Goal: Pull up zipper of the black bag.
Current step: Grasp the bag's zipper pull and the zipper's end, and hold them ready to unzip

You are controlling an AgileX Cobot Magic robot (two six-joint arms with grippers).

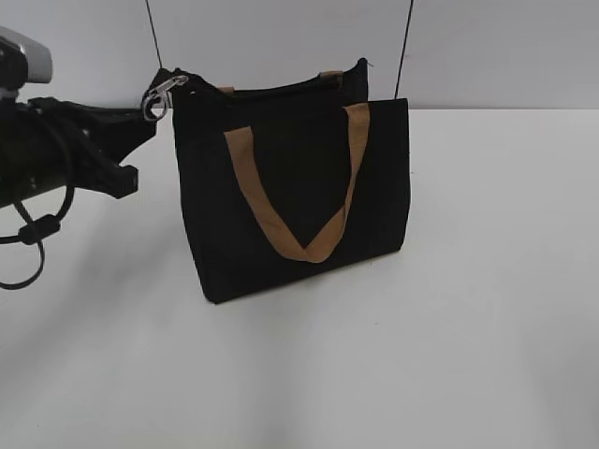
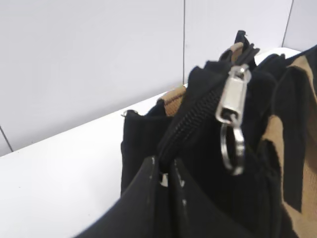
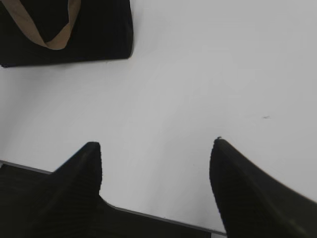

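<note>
The black bag (image 1: 299, 187) stands upright on the white table, with tan strap handles (image 1: 281, 224) hanging down its front. The zipper (image 2: 198, 111) runs along its top edge. The silver pull tab (image 1: 164, 94) with its ring hangs at the bag's left end, and also shows in the left wrist view (image 2: 233, 106). My left gripper (image 1: 157, 110) is at that left top corner. In the left wrist view it (image 2: 165, 171) is shut on the black fabric at the zipper's end, just below the pull tab. My right gripper (image 3: 156, 148) is open and empty above the table. The bag (image 3: 99, 29) lies far ahead of it.
The white table (image 1: 468, 327) spreads in front and to the right of the bag. A white wall (image 1: 487, 47) stands close behind the bag. My left arm's cables (image 1: 37, 224) hang at the left edge.
</note>
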